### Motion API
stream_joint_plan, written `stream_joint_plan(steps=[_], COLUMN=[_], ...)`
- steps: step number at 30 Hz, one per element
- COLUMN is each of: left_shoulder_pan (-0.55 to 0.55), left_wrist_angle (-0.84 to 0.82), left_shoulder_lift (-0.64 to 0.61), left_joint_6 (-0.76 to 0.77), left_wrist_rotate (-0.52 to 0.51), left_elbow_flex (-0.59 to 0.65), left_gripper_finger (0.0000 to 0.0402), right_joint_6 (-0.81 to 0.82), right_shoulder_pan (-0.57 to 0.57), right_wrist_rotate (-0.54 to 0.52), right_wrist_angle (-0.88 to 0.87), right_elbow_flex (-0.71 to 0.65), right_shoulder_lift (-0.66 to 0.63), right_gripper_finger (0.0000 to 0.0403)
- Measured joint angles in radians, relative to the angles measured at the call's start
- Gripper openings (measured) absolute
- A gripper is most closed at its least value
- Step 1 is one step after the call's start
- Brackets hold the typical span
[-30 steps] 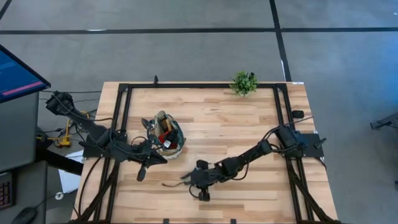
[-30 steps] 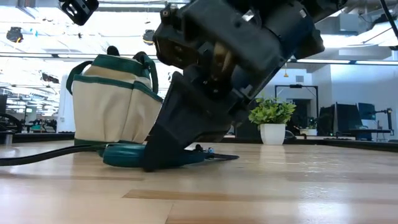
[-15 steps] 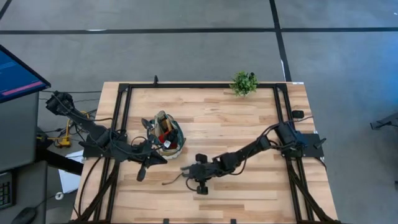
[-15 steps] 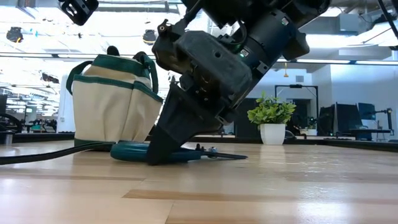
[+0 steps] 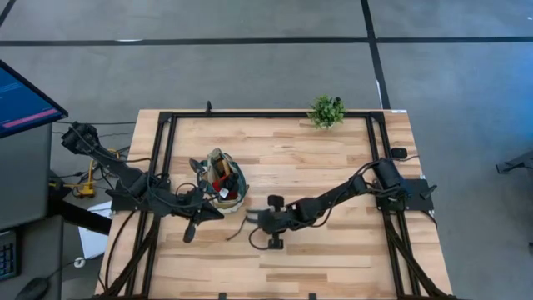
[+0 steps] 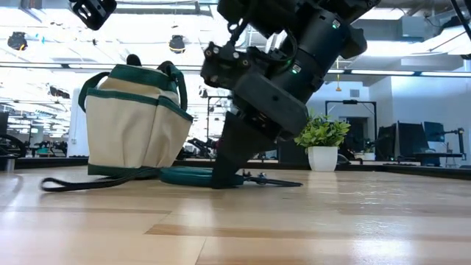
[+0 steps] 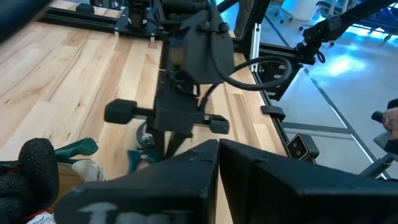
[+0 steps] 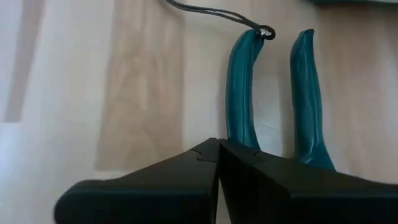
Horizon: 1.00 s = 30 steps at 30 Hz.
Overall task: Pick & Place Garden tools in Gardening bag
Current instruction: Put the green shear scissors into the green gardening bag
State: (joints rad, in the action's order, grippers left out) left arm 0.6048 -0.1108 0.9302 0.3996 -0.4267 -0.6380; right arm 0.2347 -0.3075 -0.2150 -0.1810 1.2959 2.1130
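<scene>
The right gripper [image 6: 221, 180] is pressing down on the green-handled pruning shears [image 6: 193, 176] lying flat on the table [image 5: 333, 175], fingers pressed together, beside the gardening bag [image 6: 132, 121]. The left gripper [image 5: 218, 210] is hovering near the bag's near-left side, fingers pressed together, empty.

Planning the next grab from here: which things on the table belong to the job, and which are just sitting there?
Job:
- pruning shears, green handles, on the table under the right gripper
- gardening bag, tools already inside
- left gripper, beside the bag

Not the job:
- potted plant at the table's far edge
</scene>
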Motion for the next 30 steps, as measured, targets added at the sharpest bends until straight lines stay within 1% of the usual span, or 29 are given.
stream_joint_plan(steps=[4,12,17,19,21,23,26,30], left_shoulder_pan=[0.000,0.000,0.000,0.000,0.000,0.000,0.000,0.000], left_wrist_angle=[0.000,0.000,0.000,0.000,0.000,0.000,0.000,0.000], left_shoulder_lift=[0.000,0.000,0.000,0.000,0.000,0.000,0.000,0.000], left_joint_6=[0.000,-0.001,-0.002,-0.002,-0.002,-0.002,-0.002,-0.002], left_wrist_rotate=[0.000,0.000,0.001,0.001,0.001,0.002,0.009,0.015], left_elbow_flex=[0.000,0.000,0.000,0.000,0.000,0.000,0.000,0.000], left_gripper_finger=[0.0001,0.0001,0.0001,0.0001,0.0001,0.0001,0.0001,0.0001], right_joint_6=[-0.009,-0.009,-0.041,-0.089,-0.133,-0.128,-0.086,-0.077], right_shoulder_pan=[0.012,-0.001,-0.026,-0.027,-0.022,-0.009,0.018,0.044], right_wrist_rotate=[0.000,0.049,0.063,0.081,0.083,0.079,0.083,0.087], right_wrist_angle=[-0.010,-0.032,-0.066,-0.063,-0.060,-0.061,-0.065,-0.086], right_elbow_flex=[-0.013,0.001,0.090,0.124,0.141,0.142,0.143,0.138], right_shoulder_lift=[-0.012,-0.029,-0.036,-0.027,-0.014,-0.009,-0.010,-0.010], right_gripper_finger=[0.0000,0.0000,0.0000,0.0000,0.0000,0.0001,0.0017,0.0069])
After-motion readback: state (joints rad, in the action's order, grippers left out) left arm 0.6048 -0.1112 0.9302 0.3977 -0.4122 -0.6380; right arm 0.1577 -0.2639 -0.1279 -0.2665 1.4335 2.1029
